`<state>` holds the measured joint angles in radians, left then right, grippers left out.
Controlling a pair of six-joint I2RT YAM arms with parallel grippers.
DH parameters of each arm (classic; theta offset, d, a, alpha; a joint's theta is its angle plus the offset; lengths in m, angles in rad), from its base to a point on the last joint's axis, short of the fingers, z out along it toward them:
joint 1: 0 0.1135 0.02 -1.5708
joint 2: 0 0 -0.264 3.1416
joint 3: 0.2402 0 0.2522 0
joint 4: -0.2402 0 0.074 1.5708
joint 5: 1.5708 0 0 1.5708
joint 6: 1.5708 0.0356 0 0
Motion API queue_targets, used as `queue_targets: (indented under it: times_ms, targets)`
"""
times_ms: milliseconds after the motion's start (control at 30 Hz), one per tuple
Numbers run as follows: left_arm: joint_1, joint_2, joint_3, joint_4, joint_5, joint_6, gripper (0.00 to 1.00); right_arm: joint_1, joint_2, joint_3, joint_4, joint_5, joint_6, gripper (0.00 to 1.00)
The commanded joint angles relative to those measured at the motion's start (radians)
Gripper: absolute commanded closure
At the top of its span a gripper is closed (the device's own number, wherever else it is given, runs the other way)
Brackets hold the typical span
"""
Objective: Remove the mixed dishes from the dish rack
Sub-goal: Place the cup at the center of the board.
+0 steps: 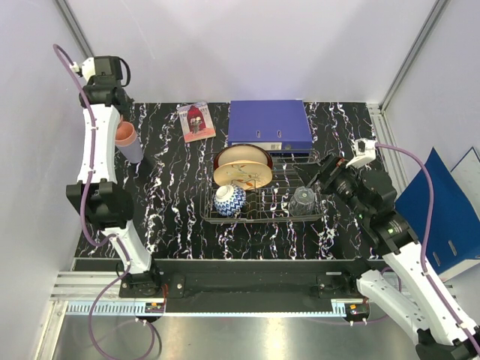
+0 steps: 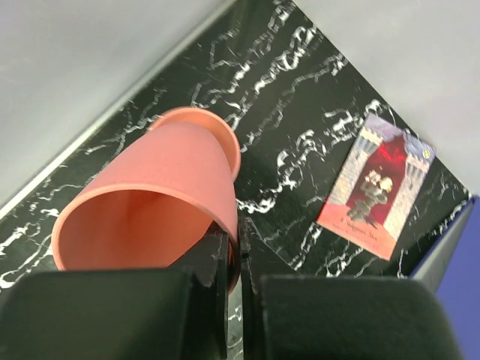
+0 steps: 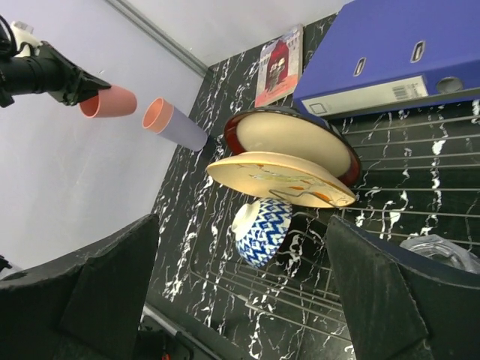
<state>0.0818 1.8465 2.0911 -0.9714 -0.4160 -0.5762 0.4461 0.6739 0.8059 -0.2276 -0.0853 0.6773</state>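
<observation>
My left gripper (image 1: pixel 118 120) is shut on the rim of a pink cup (image 2: pixel 150 202) and holds it in the air at the back left; it also shows in the right wrist view (image 3: pixel 109 101). Just beyond it a lilac cup (image 3: pixel 184 130) holds another pink cup. The dish rack (image 1: pixel 262 215) holds a red-rimmed cream bowl (image 1: pixel 242 156), a cream painted plate (image 1: pixel 241 176), a blue-white bowl (image 1: pixel 229 200) and a clear glass (image 1: pixel 304 199). My right gripper (image 1: pixel 328 171) is open and empty above the rack's right end.
A blue binder (image 1: pixel 268 124) lies right behind the rack. A small picture card (image 1: pixel 196 121) lies at the back, left of the binder. Another blue binder (image 1: pixel 442 214) leans off the table's right side. Walls close the back and the left.
</observation>
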Motion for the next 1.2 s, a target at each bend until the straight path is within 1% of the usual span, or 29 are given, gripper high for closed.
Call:
queue_targets:
  times_ms: [0,167,333,600,833,900,933,1000,1033,1100,1133,1167]
  targets:
    - [0.025,0.011,0.09,-0.007,-0.018,0.016,1.0,0.0,-0.026,-0.011,-0.018,0.051,-0.051,0.0]
    - [0.05,0.051,0.092,-0.007,0.009,0.009,1.0,0.0,-0.022,-0.011,-0.007,0.058,-0.062,0.0]
    - [0.07,0.105,0.106,-0.003,0.088,-0.001,1.0,0.0,-0.002,-0.016,0.004,0.039,-0.055,0.0]
    - [0.075,0.163,0.15,0.005,0.121,-0.01,1.0,0.002,0.024,-0.024,0.022,0.041,-0.067,0.0]
    - [0.076,0.2,0.146,0.003,0.144,-0.005,0.99,0.0,0.058,-0.02,0.028,0.042,-0.068,0.0]
    - [0.079,0.2,0.15,0.003,0.148,-0.007,0.91,0.002,0.059,-0.02,0.028,0.044,-0.067,0.0]
    - [0.081,0.198,0.155,0.003,0.146,-0.008,0.8,0.002,0.059,-0.02,0.027,0.042,-0.07,0.0]
    - [0.084,0.194,0.182,0.003,0.149,-0.004,0.72,0.0,0.056,-0.022,0.025,0.047,-0.071,0.0]
    - [0.087,0.189,0.191,0.002,0.149,-0.005,0.59,0.0,0.053,-0.024,0.025,0.048,-0.074,0.0]
    - [0.088,0.169,0.21,0.003,0.151,-0.013,0.46,0.002,0.052,-0.027,0.024,0.051,-0.074,0.0]
    - [0.091,0.158,0.213,0.003,0.149,-0.03,0.41,0.0,0.05,-0.025,0.024,0.052,-0.074,0.0]
    - [0.09,0.145,0.21,0.003,0.145,-0.042,0.31,0.0,0.052,-0.025,0.024,0.052,-0.071,0.0]
